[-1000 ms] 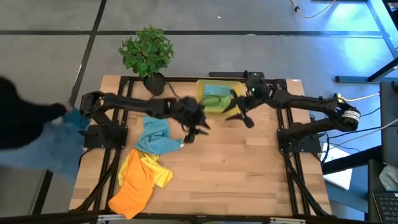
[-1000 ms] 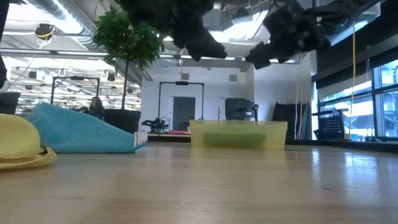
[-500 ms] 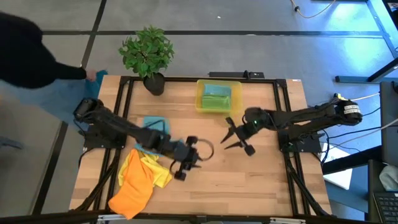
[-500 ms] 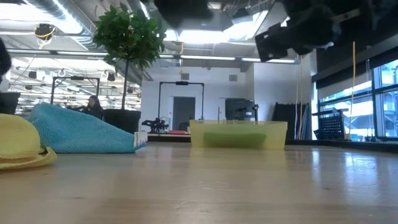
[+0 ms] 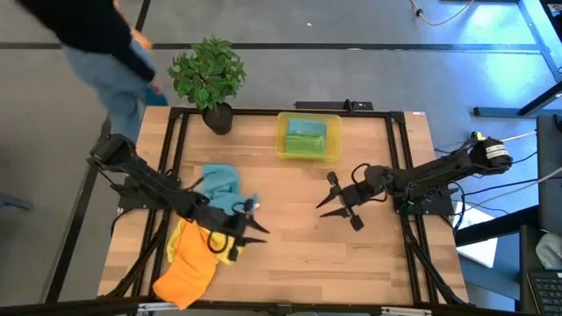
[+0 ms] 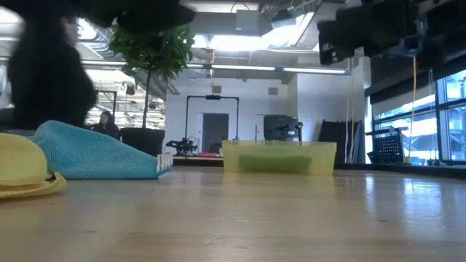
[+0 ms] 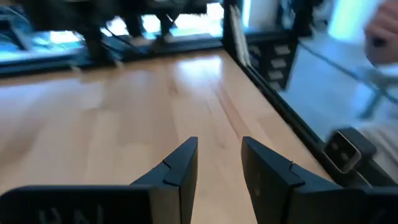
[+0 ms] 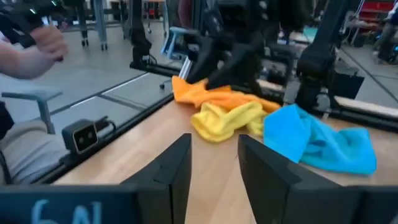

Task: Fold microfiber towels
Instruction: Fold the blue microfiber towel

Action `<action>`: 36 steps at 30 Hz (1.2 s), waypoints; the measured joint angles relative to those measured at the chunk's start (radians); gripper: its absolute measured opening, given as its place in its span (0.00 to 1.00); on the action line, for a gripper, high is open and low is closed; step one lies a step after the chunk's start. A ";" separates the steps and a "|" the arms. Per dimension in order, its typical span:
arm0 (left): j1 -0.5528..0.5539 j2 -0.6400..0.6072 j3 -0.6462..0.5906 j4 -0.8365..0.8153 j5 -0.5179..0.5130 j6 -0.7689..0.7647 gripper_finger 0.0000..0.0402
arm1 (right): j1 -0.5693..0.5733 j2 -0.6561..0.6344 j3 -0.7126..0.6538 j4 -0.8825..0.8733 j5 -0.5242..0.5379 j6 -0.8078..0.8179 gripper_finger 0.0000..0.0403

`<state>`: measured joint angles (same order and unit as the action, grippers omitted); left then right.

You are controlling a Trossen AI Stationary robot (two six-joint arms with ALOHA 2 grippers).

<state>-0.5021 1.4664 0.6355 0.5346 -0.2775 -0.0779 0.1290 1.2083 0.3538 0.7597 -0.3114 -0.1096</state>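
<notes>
Pulling back from the yellow bin point(image 5: 308, 138), both arms have swung down to the near half of the table point(image 5: 351, 254). That looks like a reset before the next cloth gets picked. The left gripper point(image 5: 248, 219) hangs empty beside the pile, fingers slightly spread; the right gripper point(image 5: 338, 203) sits mid-table, also parted and empty. The unfolded towels point(image 5: 206, 237) lie crumpled at the table's left: blue, yellow, orange, the heap running lengthwise from mid-table to front edge. A green one rests in the bin.
</notes>
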 joint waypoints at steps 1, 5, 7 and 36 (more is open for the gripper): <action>-0.001 -0.012 -0.040 0.048 -0.025 0.001 0.28 | 0.001 0.000 0.011 0.001 0.006 -0.005 0.33; 0.011 -0.052 -0.140 0.169 -0.120 0.024 0.28 | 0.000 0.000 0.058 0.001 0.016 -0.020 0.33; 0.021 -0.088 -0.162 0.182 -0.132 0.016 0.28 | 0.001 0.000 0.072 0.001 0.017 -0.021 0.33; -0.180 -0.501 -0.202 -0.011 -0.323 0.132 0.28 | 0.183 0.000 0.045 -0.048 0.240 -0.025 0.33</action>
<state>-0.6821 0.9653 0.4332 0.5236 -0.6007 0.0546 0.3122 1.2083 0.3992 0.7119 -0.0711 -0.1348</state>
